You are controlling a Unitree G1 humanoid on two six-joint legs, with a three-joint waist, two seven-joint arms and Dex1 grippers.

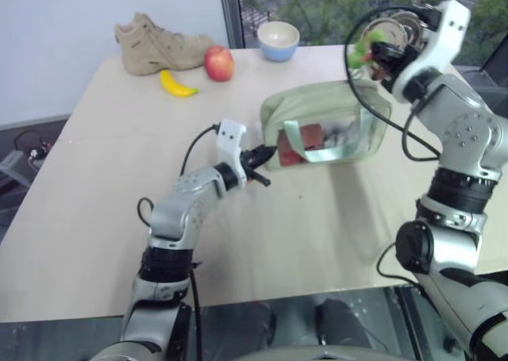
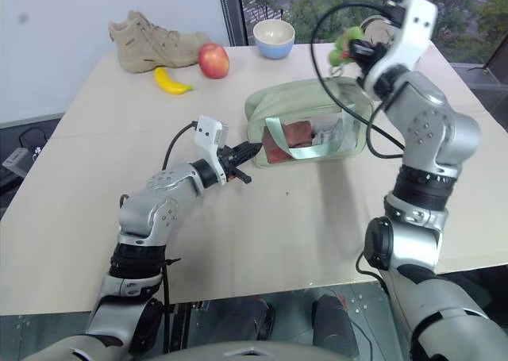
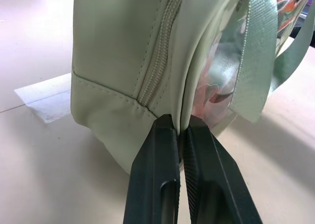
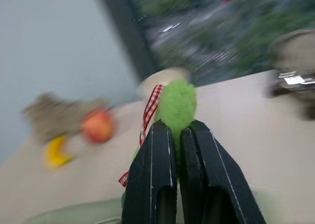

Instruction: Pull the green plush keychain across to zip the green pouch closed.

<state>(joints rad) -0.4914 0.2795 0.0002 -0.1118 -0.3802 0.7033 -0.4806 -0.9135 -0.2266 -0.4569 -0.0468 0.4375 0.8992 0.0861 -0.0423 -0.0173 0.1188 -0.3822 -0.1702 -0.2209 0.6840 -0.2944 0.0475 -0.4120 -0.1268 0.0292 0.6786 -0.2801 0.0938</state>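
The pale green pouch [image 1: 325, 111] lies mid-table, its clear side window showing reddish contents and a mint strap. My left gripper [image 1: 266, 156] is shut on the pouch's left end, pinching the seam [image 3: 182, 128] beside the zipper [image 3: 157, 71], whose teeth are meshed there. Above the pouch's right end, my right gripper [image 1: 375, 55] is shut on the green plush keychain [image 4: 177, 103]. The fuzzy charm [image 1: 361, 50] is held off the table, and a red-checked ribbon [image 4: 150, 111] hangs beside it.
At the back of the table stand a tan boot [image 1: 159, 44], a red apple [image 1: 219, 63], a banana [image 1: 178, 85] and a pale bowl [image 1: 278, 40]. A shiny metal dish [image 1: 395, 26] sits behind my right gripper. The table's front edge runs near my arms.
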